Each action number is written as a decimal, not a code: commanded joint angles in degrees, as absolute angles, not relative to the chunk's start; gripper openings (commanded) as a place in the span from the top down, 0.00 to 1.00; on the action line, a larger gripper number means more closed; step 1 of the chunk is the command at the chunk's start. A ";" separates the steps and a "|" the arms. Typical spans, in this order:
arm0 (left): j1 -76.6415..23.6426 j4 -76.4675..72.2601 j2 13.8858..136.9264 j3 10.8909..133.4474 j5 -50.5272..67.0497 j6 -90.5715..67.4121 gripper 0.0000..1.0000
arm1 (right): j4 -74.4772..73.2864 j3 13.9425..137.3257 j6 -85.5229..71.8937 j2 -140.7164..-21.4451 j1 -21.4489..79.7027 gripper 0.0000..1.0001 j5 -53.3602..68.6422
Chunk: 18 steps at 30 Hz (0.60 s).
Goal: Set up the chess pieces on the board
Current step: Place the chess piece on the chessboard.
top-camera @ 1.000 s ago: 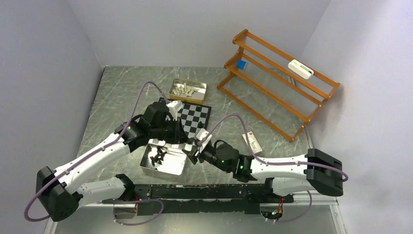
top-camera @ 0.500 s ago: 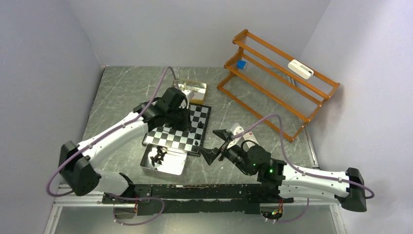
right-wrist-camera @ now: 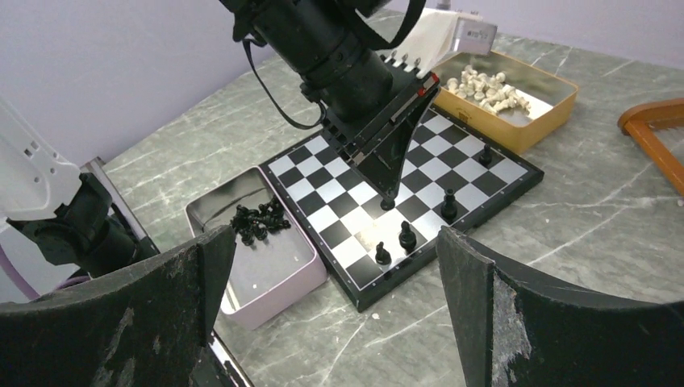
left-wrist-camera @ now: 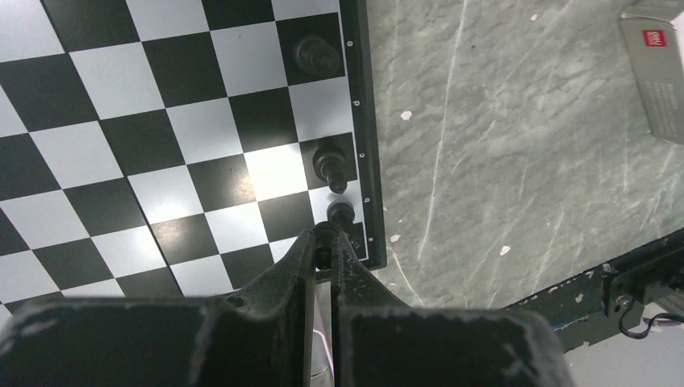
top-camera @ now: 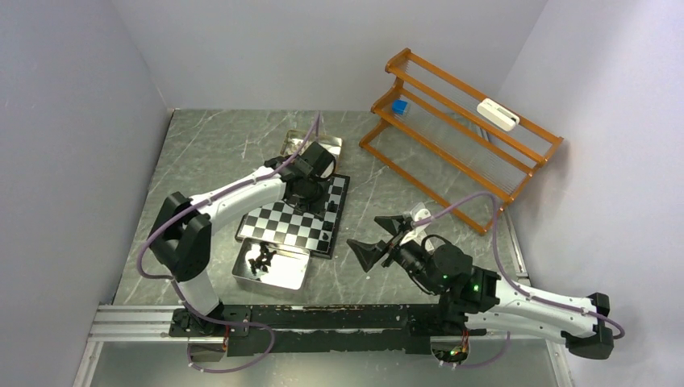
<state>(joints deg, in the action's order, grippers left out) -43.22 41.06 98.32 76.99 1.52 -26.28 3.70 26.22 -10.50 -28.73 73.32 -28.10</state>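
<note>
Left claw (left-wrist-camera: pixel 325 244) has its fingers pressed together on what looks like a small black piece (right-wrist-camera: pixel 388 203), pinched at the very tips. It is over the board (top-camera: pixel 278 227), one row in from the board's right edge. Whether the base already touches its square I cannot tell.

Along that right edge row three standing black pieces (right-wrist-camera: pixel 407 234) are upright, close together toward the board's near corner, and a fourth stands apart further along and further in from the edge. The other squares that show are bare.

Just beside the board's near-left edge sits a silver tray (top-camera: pixel 294 278) with a heap of loose black pieces (top-camera: pixel 262 260). Just past the board's far side is a gold tin (right-wrist-camera: pixel 528 121) holding the white pieces (right-wrist-camera: pixel 482 85), none of them on the board. Right claw (top-camera: pixel 379 239) hangs to the right of the board over the tabletop (top-camera: pixel 210 153), fingers spread wide with nothing between them. An orange rack (top-camera: pixel 460 153) stands well apart, beyond the board's right side.

The step in hand looks like setting down one more black piece, and the task seems to be at an early stage. The next move calls for settling the base flat in the middle of its square and easing the fingers apart. The claw should then rise straight up, since the neighbours stand close enough to be knocked over.
</note>
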 commanded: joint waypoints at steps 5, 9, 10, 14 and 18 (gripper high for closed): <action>-43.03 40.83 101.94 79.65 0.09 -26.17 0.95 | -0.77 26.87 -10.35 -23.70 73.56 0.00 -31.07; -43.05 40.26 102.59 79.54 0.09 -26.45 0.95 | -1.61 26.89 -10.11 -22.84 73.56 0.00 -31.16; -43.01 40.32 102.80 79.65 0.09 -26.48 0.95 | -1.64 26.95 -10.11 -22.75 73.56 0.00 -31.05; -43.04 40.11 103.59 79.66 0.09 -26.52 0.95 | -1.85 27.07 -10.11 -22.59 73.55 0.00 -30.94; -42.99 39.13 104.02 79.13 0.09 -26.50 0.95 | -2.00 27.19 -10.06 -22.66 73.56 0.00 -31.00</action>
